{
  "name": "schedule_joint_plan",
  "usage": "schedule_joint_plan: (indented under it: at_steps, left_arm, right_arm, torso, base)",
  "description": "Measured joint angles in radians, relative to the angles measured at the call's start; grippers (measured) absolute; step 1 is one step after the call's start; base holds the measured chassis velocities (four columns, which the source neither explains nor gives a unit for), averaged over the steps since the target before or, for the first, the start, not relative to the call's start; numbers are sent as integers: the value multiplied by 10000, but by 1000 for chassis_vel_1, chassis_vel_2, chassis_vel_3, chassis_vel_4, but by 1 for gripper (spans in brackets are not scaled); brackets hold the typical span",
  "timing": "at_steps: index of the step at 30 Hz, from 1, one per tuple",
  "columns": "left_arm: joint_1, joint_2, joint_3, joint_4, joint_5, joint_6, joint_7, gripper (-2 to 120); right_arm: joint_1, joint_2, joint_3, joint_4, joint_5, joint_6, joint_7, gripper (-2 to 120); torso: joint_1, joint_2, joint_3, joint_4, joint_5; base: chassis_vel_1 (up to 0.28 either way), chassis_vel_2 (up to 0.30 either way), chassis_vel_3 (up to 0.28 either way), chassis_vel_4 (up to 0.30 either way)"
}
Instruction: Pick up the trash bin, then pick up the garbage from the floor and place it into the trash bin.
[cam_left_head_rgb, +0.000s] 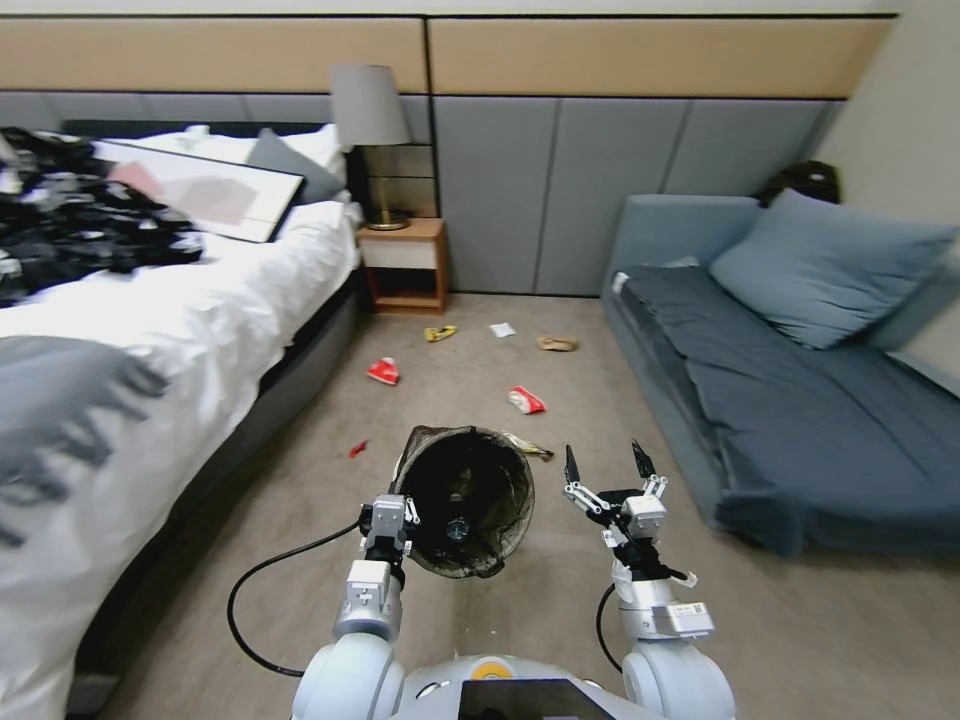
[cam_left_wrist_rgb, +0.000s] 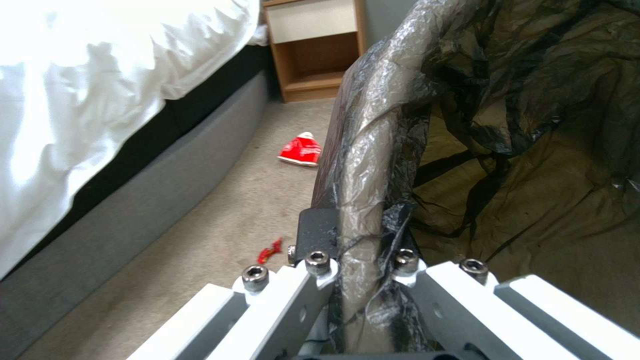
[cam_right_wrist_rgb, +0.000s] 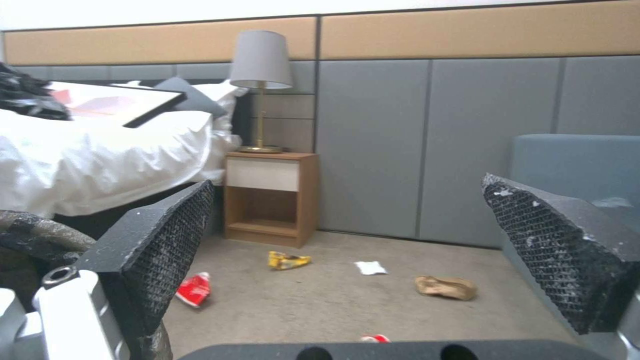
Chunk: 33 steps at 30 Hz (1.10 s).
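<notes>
Trash bin (cam_left_head_rgb: 465, 500) rim clamped in left tool (cam_left_head_rgb: 392, 520); right tool (cam_left_head_rgb: 608, 462) wide, holding nothing, beside bin.

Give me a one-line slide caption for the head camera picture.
Left gripper holds the bagged trash bin by its rim while the open right gripper faces litter scattered on the carpet between bed and sofa.

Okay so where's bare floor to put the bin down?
Free: carpet in front of the sofa, right of the right gripper. Crowded: near the nightstand, with the yellow wrapper, paper scrap and brown bag.
</notes>
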Motion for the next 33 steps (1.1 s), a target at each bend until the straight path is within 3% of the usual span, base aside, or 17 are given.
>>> schedule_joint_plan:
  at_steps: [33]
  left_arm:
    - [-3, -86, -67, -9, 225, -213, 115, 0]
  right_arm:
    - [29, 0, 186, 77, 17, -29, -18, 100]
  torso:
    - [1, 0, 0, -3, 0]
  base:
    - [1, 2, 1, 1]
